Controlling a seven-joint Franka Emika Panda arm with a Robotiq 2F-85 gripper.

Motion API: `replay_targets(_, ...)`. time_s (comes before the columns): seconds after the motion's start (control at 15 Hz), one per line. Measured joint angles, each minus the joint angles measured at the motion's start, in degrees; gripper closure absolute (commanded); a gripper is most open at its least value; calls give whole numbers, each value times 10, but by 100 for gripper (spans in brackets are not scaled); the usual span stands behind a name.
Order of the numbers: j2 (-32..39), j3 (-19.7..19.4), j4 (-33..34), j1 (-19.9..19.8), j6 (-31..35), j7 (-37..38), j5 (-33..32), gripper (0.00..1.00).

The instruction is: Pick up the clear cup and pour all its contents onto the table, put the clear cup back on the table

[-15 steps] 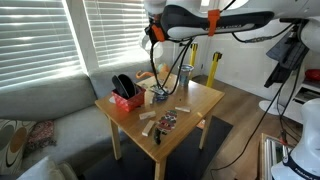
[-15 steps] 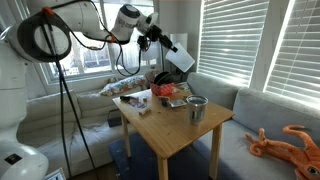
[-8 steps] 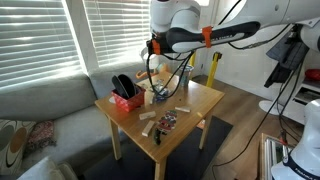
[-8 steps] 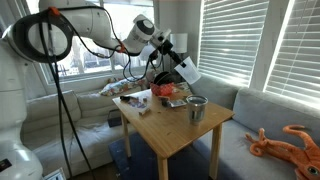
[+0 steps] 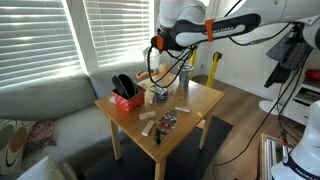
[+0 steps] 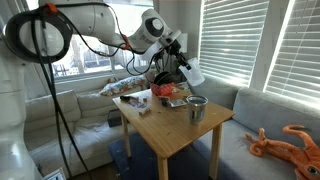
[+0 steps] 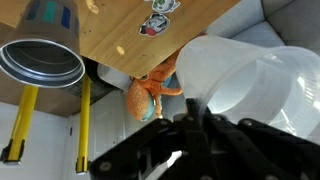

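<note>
Clear cup (image 6: pixel 192 72), tilted and held in the air above the worktop (image 6: pixel 170 135), was grasped by the hand (image 6: pixel 181 63). In the wrist view the cup (image 7: pixel 250 85) sat clamped in the hand (image 7: pixel 200 130); whether anything was inside it could not be told. Pale blocks (image 5: pixel 182 110) lay on the worktop near dark packets (image 5: pixel 168 121). A grey cup (image 6: pixel 197 108) stood upright near an edge, and a black-and-red container (image 5: pixel 125 95) stood at the opposite side.

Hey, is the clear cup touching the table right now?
Apart. In an exterior view the clear cup hangs tilted in the hand, well above the table.
</note>
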Motion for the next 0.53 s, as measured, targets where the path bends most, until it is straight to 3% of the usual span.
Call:
replay_targets(0.27,-6,-2,-24,-69,41,-9,114,96)
replay_targets(0.53,-6,-3,-24,-77,19,12,133,99)
